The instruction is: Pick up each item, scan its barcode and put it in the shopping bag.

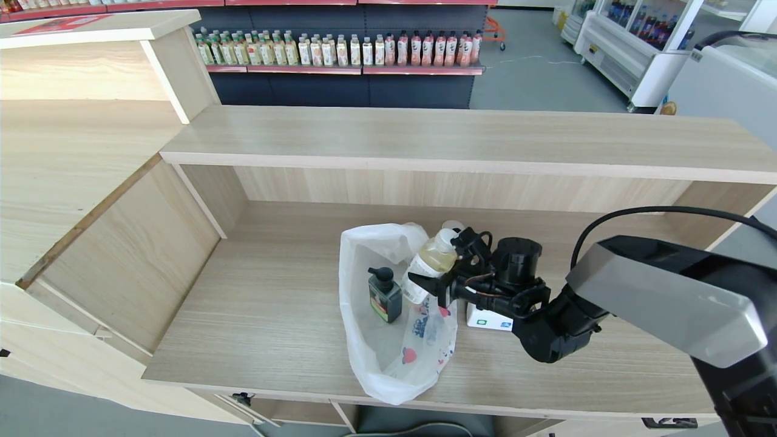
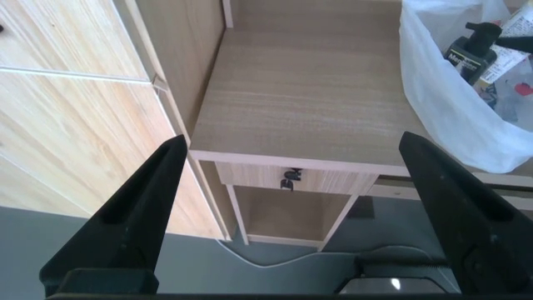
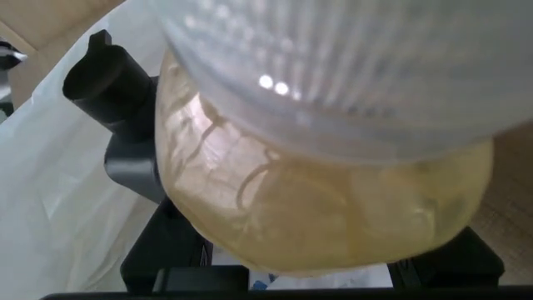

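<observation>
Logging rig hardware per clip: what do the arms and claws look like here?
The right arm has an angular silver-grey link, then black joints; a black cable arcs over it. The right claw is black. The left claw has two black, tapering fingers.

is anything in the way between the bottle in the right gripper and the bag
Nothing visible. The right gripper holds the bottle at the open bag's right rim. The pump bottle already inside stands further left, leaving room.
</observation>
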`<state>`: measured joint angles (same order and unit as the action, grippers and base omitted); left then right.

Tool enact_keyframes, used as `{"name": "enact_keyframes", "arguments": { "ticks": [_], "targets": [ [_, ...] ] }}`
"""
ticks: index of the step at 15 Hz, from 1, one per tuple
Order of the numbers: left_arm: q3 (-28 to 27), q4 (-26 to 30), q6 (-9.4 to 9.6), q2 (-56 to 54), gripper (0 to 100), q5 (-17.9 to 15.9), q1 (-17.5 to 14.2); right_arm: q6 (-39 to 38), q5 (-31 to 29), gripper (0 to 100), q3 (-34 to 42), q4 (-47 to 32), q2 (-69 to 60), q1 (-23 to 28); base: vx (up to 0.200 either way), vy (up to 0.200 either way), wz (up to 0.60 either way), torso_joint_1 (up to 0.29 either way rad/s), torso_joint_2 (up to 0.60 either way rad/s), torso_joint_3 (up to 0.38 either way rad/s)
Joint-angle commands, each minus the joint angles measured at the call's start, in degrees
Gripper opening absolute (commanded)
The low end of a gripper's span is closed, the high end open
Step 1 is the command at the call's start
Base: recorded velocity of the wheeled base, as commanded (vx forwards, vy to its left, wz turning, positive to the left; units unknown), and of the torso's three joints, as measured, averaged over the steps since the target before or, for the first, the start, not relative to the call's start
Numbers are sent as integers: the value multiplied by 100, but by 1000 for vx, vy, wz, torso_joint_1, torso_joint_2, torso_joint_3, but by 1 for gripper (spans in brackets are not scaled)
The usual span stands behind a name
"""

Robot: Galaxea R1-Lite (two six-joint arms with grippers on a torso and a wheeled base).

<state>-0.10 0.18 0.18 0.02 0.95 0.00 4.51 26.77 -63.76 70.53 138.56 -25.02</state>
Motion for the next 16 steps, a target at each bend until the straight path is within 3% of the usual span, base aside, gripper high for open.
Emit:
{"name": "enact_keyframes", "arguments": {
  "ticks": [1,10,11,16],
  "targets": [
    [1,-9,-1,-2,100,2,0,-3,12,0,-225,-5,198,-39,0,0,0,0,0,0],
    [1,-1,-1,-2,100,2,0,410,12,0,-559,-145,488,-65,0,0,0,0,0,0],
    [1,-1,-1,-2,100,2,0,410,12,100,-559,-145,479,-65,0,0,0,0,0,0],
    [1,-1,-1,-2,100,2,0,41,21,100,-462,-136,-57,23,0,0,0,0,0,0]
  ]
}}
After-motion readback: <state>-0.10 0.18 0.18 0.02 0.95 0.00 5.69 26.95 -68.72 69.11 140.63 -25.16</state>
